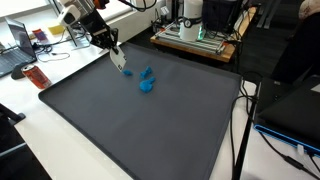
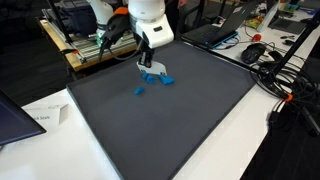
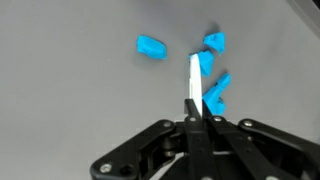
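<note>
Exterior view: end effector (image 1: pixel 112 49) is hanging over the far part of the grey mat (image 1: pixel 150 130), jaws sitting together and clamping a thin white strip (image 1: pixel 118 61). The strip is pointing down at the mat. The blue pieces (image 1: pixel 147 85) are lying on the mat just beside the strip's tip, closer to the far edge than the near corner. One small piece is sitting almost at the tip, the others a little further along. The mat is lying on the white counter (image 1: pixel 40 140)

Exterior view: end effector (image 2: pixel 148 58) is hovering near the mat's far corner, with the white strip (image 2: pixel 150 67) reaching down from the closed jaws. The blue pieces (image 2: pixel 160 79) are sitting right under and beside the strip, and one more piece is lying apart, toward the mat's middle. Can't tell from here whether the strip is touching any of them. A sheet of paper (image 2: pixel 45 115) is lying on the counter off the mat's edge

Wrist view: end effector (image 3: pixel 196 122) is coming in from the bottom, jaws pressing together on the base of the white strip (image 3: pixel 192 80). The strip is running straight up the frame. One of the blue pieces (image 3: pixel 152 46) is lying well clear on one side of the strip, and three are lining up on the opposite side. The middle one of those is looking like it is touching the strip near its tip
</note>
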